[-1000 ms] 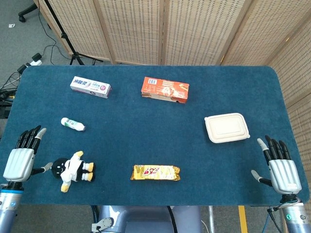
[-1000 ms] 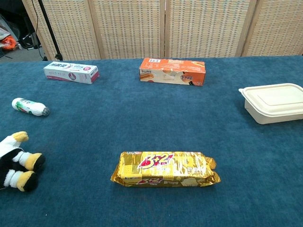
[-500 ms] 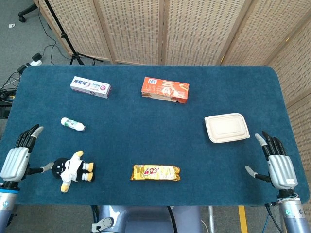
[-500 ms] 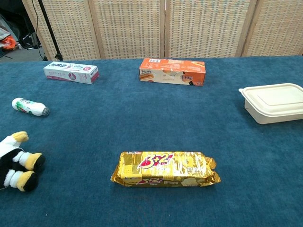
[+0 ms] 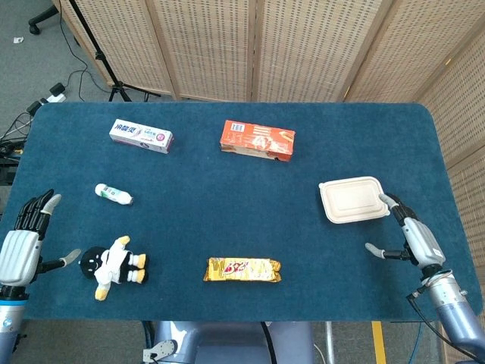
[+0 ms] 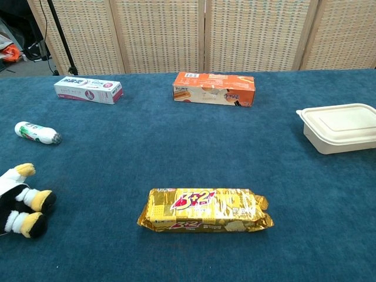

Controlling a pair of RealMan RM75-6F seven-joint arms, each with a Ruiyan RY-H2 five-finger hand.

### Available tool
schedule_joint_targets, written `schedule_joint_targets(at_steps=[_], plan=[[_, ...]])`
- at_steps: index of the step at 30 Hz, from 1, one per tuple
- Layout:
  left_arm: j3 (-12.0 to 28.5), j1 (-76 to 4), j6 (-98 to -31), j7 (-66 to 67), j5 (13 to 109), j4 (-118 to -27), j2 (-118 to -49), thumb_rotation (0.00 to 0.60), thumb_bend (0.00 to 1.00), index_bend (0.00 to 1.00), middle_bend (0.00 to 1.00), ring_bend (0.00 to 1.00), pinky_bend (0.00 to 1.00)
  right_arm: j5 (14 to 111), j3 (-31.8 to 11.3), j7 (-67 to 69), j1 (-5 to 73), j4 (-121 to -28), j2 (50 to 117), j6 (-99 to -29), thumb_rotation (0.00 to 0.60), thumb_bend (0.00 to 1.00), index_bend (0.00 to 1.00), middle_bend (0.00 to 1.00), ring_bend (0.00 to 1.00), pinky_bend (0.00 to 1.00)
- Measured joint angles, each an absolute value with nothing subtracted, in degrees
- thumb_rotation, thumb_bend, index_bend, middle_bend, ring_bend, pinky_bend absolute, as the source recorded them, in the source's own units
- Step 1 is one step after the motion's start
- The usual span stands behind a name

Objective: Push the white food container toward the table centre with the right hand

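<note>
Blue carpeted table (image 5: 227, 220): rectangular, lidded white food container (image 5: 353, 200) lies flat; right hand (image 5: 407, 236), fingers spread and empty, is just beside its right edge.

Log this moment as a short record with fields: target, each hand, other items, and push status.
target: white food container, lid on, at the table's right side
right hand: open, just right of the container, fingers reaching toward its right edge; contact unclear
left hand: open, at the table's left edge, holding nothing
other items: toothpaste box, orange box, small white bottle, penguin toy, yellow biscuit pack
surface: blue table
push status: not yet done; container lies off centre
</note>
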State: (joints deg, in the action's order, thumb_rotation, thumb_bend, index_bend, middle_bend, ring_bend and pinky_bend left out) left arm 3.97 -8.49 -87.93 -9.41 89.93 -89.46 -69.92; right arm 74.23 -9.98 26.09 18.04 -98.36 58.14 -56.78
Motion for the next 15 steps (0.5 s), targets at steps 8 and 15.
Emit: schedule_joint_targets(at_steps=[8, 15], plan=[[3.83, -8.38, -88.48, -9.75, 90.43, -89.63, -69.67, 0.6, 0.1, 0.0, 0.0, 0.0, 0.03, 64.54, -12.21, 28.14, 24.87, -94.68, 56.33, -43.91, 0.6, 0.26, 0.02, 0.0, 0.0, 0.04], [3.82, -8.35, -88.6, -9.71, 90.38, -89.6, -69.66, 0.6, 0.1, 0.0, 0.0, 0.0, 0.03, 59.73, -12.52, 26.8, 29.16, -88.4, 58.62, -37.04, 0.6, 0.26, 0.02, 0.0, 0.0, 0.04]])
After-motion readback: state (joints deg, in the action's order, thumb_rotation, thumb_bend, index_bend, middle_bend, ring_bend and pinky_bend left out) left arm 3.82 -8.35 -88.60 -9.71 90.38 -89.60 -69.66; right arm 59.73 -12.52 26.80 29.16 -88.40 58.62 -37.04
